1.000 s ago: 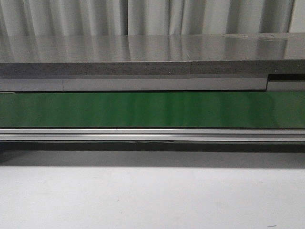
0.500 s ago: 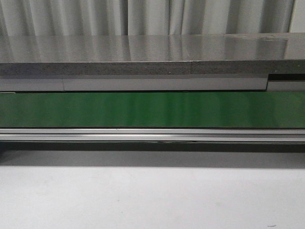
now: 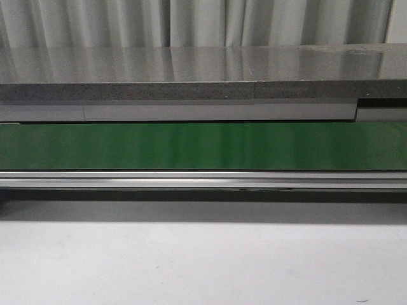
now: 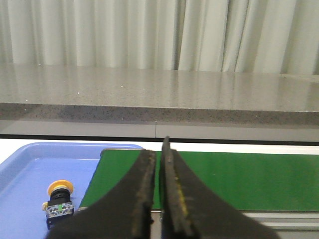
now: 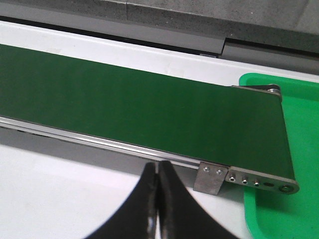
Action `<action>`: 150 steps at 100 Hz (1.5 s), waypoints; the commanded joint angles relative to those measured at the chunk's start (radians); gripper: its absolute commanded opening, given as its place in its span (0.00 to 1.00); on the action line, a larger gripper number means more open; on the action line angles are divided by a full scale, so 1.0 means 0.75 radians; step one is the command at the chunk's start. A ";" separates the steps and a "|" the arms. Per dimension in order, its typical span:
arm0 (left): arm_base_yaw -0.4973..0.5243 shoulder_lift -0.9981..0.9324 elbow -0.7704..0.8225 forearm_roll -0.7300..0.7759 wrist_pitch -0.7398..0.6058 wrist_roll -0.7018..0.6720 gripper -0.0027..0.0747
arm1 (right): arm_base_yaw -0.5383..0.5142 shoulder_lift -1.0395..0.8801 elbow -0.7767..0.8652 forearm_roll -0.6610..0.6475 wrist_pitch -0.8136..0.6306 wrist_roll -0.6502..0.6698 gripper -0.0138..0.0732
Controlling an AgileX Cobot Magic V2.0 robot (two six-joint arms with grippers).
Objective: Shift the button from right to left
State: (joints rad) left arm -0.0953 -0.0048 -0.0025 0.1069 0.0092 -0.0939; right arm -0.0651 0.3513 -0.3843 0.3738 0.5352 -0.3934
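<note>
Nothing big shifts vs the earlier front frames; only a small dark mark on the conveyor's rail creeps rightward, so the green belt (image 3: 203, 146) prob. runs.

Neither arm shows in front view. Left gripper (image 4: 158, 149) is clenched, fingers nearly touching, holding nothing. Right gripper (image 5: 158, 172) is likewise closed and empty, hovering just before the belt's right end by the green tray (image 5: 294, 99).

The button (image 4: 59, 200) sits in the blue tray (image 4: 30, 164) at the belt's left end, cap up, so the move looks done.

Risk: if the belt runs on w/ another button, closed fingers can't take it; they'd need to open first or knock it off.
</note>
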 commanded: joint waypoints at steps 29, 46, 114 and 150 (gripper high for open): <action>0.000 -0.048 0.054 -0.011 -0.096 -0.014 0.04 | -0.006 0.009 -0.033 0.022 -0.100 0.006 0.08; 0.000 -0.048 0.054 -0.011 -0.096 -0.014 0.04 | -0.006 0.009 -0.033 0.022 -0.100 0.006 0.08; 0.000 -0.048 0.054 -0.011 -0.096 -0.014 0.04 | 0.039 0.009 -0.030 -0.062 -0.135 0.012 0.08; 0.000 -0.048 0.054 -0.011 -0.096 -0.014 0.04 | 0.164 -0.076 0.161 -0.587 -0.393 0.676 0.08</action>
State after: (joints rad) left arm -0.0953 -0.0048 -0.0025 0.1069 0.0111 -0.0939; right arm 0.0505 0.3130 -0.2794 0.0200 0.3888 -0.0075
